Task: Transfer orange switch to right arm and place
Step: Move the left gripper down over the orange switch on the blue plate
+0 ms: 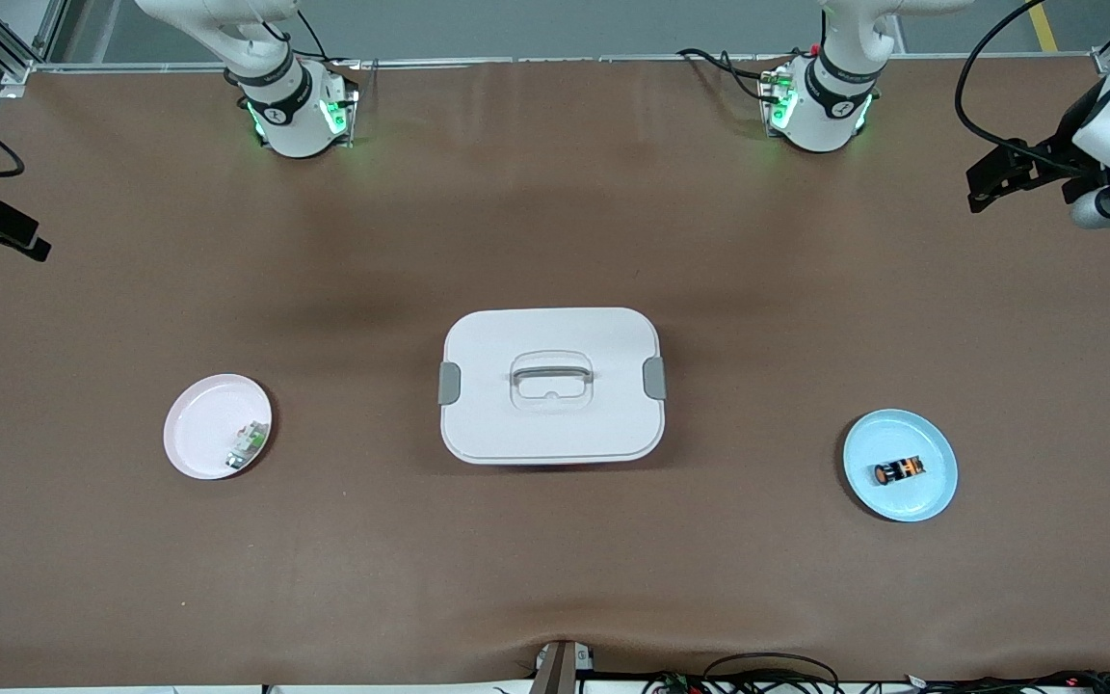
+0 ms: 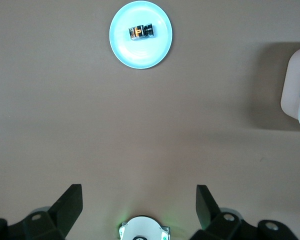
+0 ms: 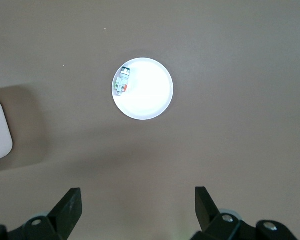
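The orange switch [image 1: 899, 470], a stubby black cylinder with an orange end, lies on its side on a light blue plate [image 1: 931, 493] toward the left arm's end of the table. It also shows in the left wrist view [image 2: 141, 32] on the blue plate [image 2: 140, 56]. My left gripper [image 2: 139, 192] is open and empty, high over the table above its own base [image 2: 144, 231]. My right gripper [image 3: 138, 192] is open and empty, high over the right arm's end of the table. Both grippers show in the front view.
A white lidded box [image 1: 497, 337] with a grey handle stands mid-table. A pale pink plate [image 1: 194, 419] toward the right arm's end holds a small white-and-green component [image 1: 247, 445], which also shows in the right wrist view [image 3: 122, 81]. Black gripper fingers show at both table ends.
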You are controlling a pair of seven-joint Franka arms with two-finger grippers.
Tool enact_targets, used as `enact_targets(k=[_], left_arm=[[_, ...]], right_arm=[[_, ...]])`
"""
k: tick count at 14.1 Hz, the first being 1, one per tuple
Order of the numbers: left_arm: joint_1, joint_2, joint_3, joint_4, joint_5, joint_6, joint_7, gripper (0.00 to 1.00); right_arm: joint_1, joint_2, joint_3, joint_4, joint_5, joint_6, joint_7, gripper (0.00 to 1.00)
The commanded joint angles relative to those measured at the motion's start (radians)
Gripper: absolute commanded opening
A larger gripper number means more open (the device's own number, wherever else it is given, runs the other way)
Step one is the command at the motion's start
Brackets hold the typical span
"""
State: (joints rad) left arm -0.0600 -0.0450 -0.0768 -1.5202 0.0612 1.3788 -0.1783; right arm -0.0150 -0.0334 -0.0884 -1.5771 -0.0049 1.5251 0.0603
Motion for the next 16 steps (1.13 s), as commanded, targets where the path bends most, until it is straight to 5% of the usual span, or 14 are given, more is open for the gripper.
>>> enact_targets(k=[1, 7, 16], left_arm=[[-0.001, 0.004, 0.000, 0.031, 0.015, -0.015, 0.007, 1.00], [0.012, 0.060, 0.008, 0.069, 0.014, -0.003, 0.063, 1.00], [0.167, 0.256, 0.009, 0.063, 0.008, 0.296, 0.192, 1.00]], right_arm=[[0.006, 0.013, -0.001, 0.028, -0.018, -0.010, -0.004, 1.00], [0.006, 0.013, -0.001, 0.028, -0.020, -0.010, -0.004, 1.00], [0.010, 0.039, 0.001, 0.028, -0.020, -0.007, -0.004, 1.00]])
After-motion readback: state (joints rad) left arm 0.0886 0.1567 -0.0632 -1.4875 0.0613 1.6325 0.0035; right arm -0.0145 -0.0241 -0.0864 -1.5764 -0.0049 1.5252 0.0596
